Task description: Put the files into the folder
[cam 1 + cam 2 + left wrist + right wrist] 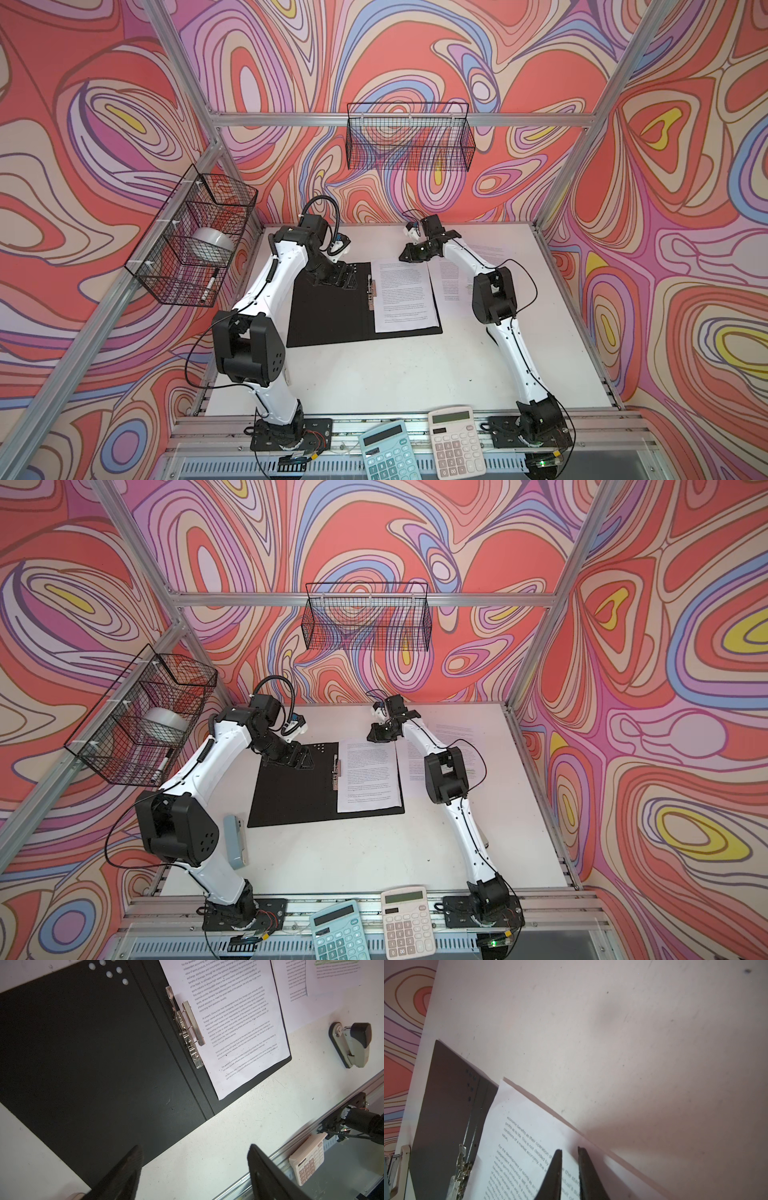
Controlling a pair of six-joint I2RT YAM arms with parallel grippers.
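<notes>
The folder (pixel 328 316) lies open on the table with its black inside up and its metal clip (pixel 187 1028) at the spine. One printed sheet of the files (pixel 405 299) lies on its right half. More sheets (pixel 453 274) lie on the table to the right, partly under my right arm, and one has green highlighted lines (pixel 336 966). My left gripper (pixel 345 276) hangs wide open over the far part of the left flap, holding nothing (pixel 195 1147). My right gripper (pixel 570 1149) is at the far edge of the sheet in the folder, its fingers a narrow gap apart with nothing between them.
A grey stapler (pixel 235 841) lies on the table left of the folder. Two calculators (pixel 386 453) (pixel 455 440) sit on the front rail. A wire basket (pixel 195 237) with a tape roll and marker hangs on the left wall, another basket (pixel 409 137) on the back wall.
</notes>
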